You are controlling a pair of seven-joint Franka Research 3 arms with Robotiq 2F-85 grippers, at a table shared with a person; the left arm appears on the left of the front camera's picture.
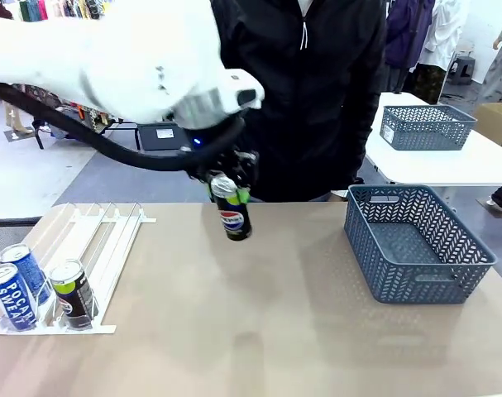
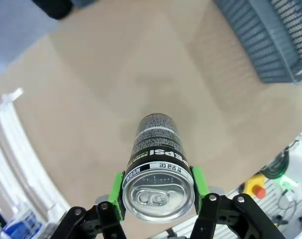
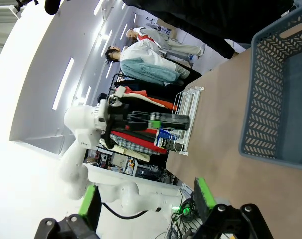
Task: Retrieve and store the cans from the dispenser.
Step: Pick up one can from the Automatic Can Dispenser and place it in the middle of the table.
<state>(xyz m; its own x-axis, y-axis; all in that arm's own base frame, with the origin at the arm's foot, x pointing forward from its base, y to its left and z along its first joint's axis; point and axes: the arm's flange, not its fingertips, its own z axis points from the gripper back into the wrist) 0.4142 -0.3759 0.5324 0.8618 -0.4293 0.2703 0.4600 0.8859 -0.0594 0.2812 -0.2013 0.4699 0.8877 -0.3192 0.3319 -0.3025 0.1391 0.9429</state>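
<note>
My left gripper (image 1: 227, 184) is shut on a black Pepsi can (image 1: 232, 217) and holds it in the air over the table's middle, near the far edge. In the left wrist view the can (image 2: 158, 164) sits between the green pads (image 2: 116, 191), silver top toward the camera. The white dispenser (image 1: 102, 240) lies at the left, with two blue Pocari Sweat cans (image 1: 19, 283) and one black can (image 1: 72, 294) at its low end. My right gripper (image 3: 147, 199) hangs open and holds nothing, off the table's side near the basket.
A dark grey mesh basket (image 1: 416, 240) stands on the table's right side with nothing in it, also seen as the basket (image 2: 275, 40) and the basket (image 3: 277, 94). A person in a black jacket (image 1: 308, 91) stands at the far edge. A second basket (image 1: 424, 126) sits on another table behind.
</note>
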